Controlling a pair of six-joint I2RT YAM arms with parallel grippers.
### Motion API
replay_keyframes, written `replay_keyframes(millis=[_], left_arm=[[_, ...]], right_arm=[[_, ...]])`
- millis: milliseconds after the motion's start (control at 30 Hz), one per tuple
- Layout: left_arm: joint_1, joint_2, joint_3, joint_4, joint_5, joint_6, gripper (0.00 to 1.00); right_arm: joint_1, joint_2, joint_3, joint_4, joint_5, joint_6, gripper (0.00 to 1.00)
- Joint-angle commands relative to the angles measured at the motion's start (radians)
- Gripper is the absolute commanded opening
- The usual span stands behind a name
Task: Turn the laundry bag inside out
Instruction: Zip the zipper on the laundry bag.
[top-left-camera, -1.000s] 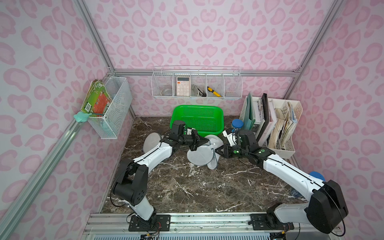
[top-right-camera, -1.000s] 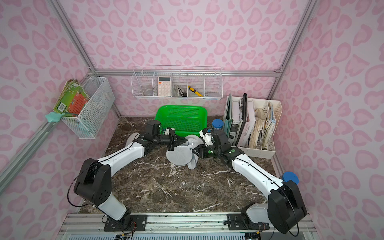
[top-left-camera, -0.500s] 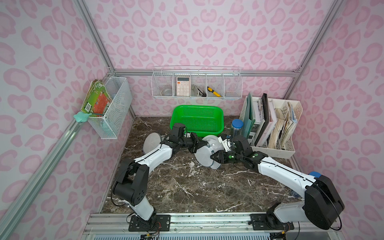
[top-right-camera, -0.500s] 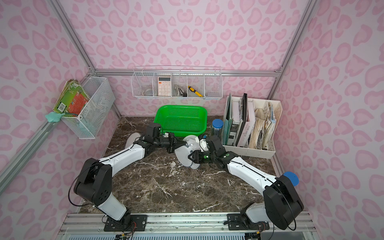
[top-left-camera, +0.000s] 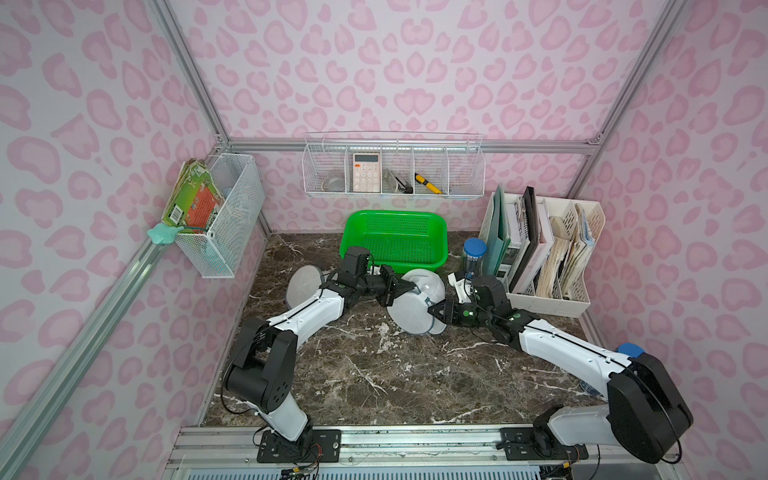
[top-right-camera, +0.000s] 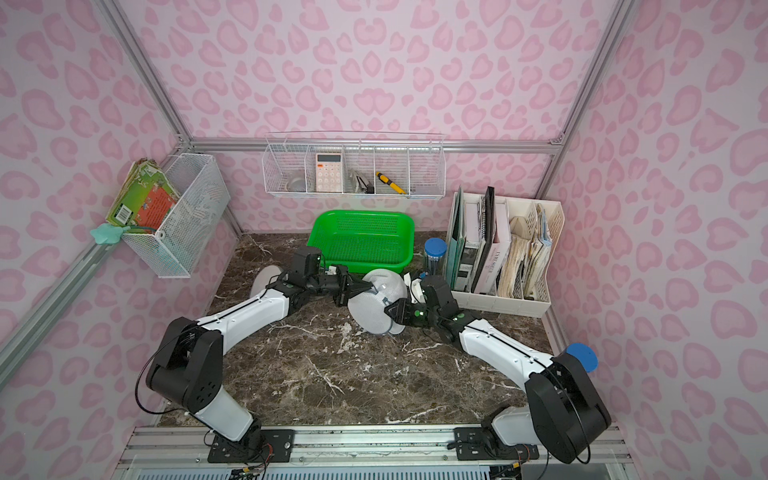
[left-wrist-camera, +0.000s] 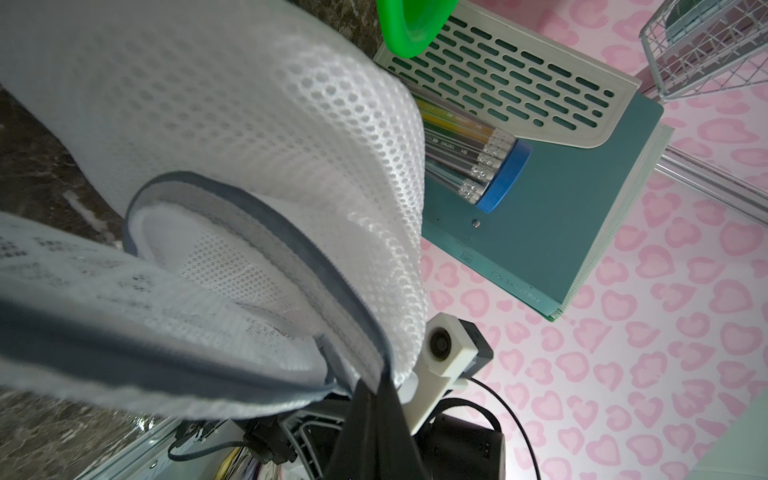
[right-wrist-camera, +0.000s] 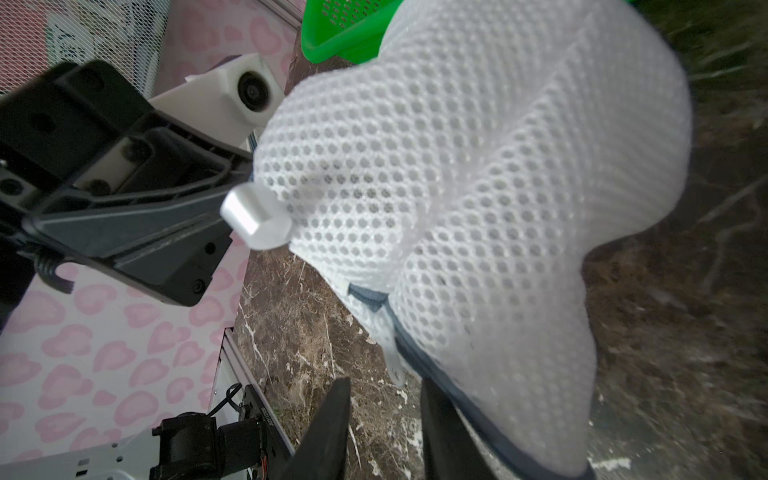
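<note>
The white mesh bag (top-left-camera: 415, 307) is hanging from the left gripper above the marble table (top-left-camera: 374, 374) toward its 12 o'clock edge. In both top views it is bulging out in a rounded shape just in front of the green basket (top-left-camera: 395, 241), which is lying at the bag's 12 o'clock. The left gripper (top-left-camera: 405, 287) is pointing in from the bag's 10 o'clock and pinching the grey hem (left-wrist-camera: 266, 232), its jaws closed tight on the cloth in the left wrist view. The right gripper (top-left-camera: 433, 309) is meeting the bag at its 3 o'clock. In the right wrist view its fingers (right-wrist-camera: 332, 415) are standing apart with bare table showing between them, and the hem is running against one finger, unclamped. A pencil jar (top-left-camera: 473, 253) is standing at the bag's 2 o'clock, and a grey disc (top-left-camera: 305, 282) is lying at its 9 o'clock.
</note>
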Motion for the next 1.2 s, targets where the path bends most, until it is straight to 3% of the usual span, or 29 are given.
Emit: replay_keyframes(millis=[0, 467, 1167], left_arm=[[-0.003, -0.008, -0.002, 0.021, 0.001, 0.000, 0.00], [-0.014, -0.002, 0.000, 0.029, 0.001, -0.006, 0.00], [-0.014, -0.008, 0.003, 0.030, -0.011, -0.023, 0.00]], right_arm=[[-0.004, 0.009, 0.014, 0.041, -0.010, 0.007, 0.28], [-0.015, 0.061, 0.046, 0.033, -0.025, -0.004, 0.22], [0.012, 0.104, 0.096, -0.034, 0.080, -0.025, 0.18]])
